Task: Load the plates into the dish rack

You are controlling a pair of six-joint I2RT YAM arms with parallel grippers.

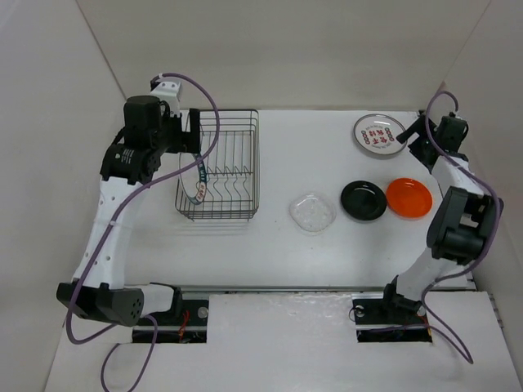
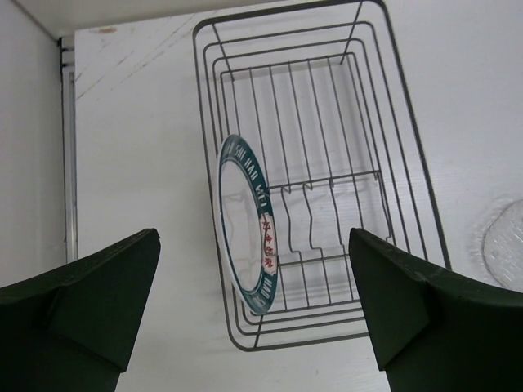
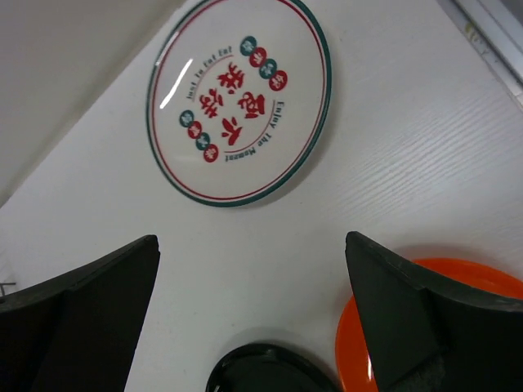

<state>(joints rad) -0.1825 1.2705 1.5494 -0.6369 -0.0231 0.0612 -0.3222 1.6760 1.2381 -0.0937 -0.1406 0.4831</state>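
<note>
The dark wire dish rack [image 1: 222,163] stands at the back left; it also shows in the left wrist view [image 2: 327,163]. A white plate with a blue patterned rim [image 1: 198,181] stands on edge at its left end, also seen from the left wrist [image 2: 248,222]. My left gripper [image 1: 189,131] is open and empty above the rack's far end. The white plate with red marks [image 1: 377,134] lies flat at the back right, also in the right wrist view [image 3: 237,102]. The black plate [image 1: 364,200], the orange plate [image 1: 409,197] and the clear plate [image 1: 312,212] lie flat. My right gripper [image 1: 411,137] is open and empty beside the red-marked plate.
White walls close in the table on the left, back and right. The arm bases [image 1: 147,304] sit at the near edge. A metal rail [image 3: 490,33] runs along the table's near edge.
</note>
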